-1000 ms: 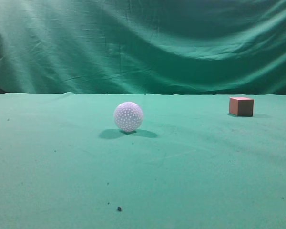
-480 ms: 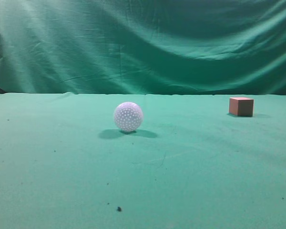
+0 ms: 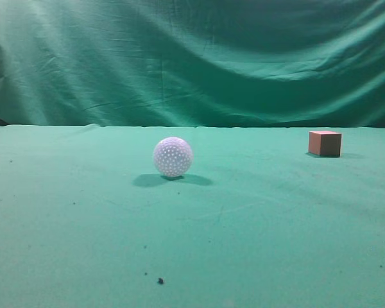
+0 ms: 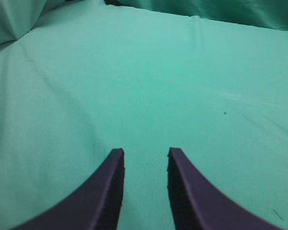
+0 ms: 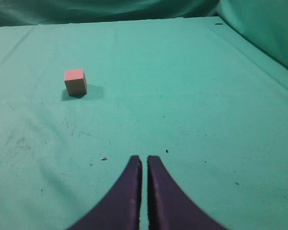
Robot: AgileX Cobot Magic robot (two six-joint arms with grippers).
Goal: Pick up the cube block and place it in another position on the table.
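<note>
The cube block (image 3: 325,143), reddish-brown with a pinkish top, rests on the green table (image 3: 244,218) at the far right in the exterior view. It also shows in the right wrist view (image 5: 75,81), ahead and to the left of my right gripper (image 5: 145,159), which is shut and empty, well apart from the cube. My left gripper (image 4: 145,152) is open and empty over bare green cloth. Neither gripper shows in the exterior view.
A light purple-pink ball with white dots sits near the middle of the table, left of the cube. A wrinkled green backdrop (image 3: 192,58) hangs behind the table. Small dark specks (image 3: 160,280) dot the cloth near the front.
</note>
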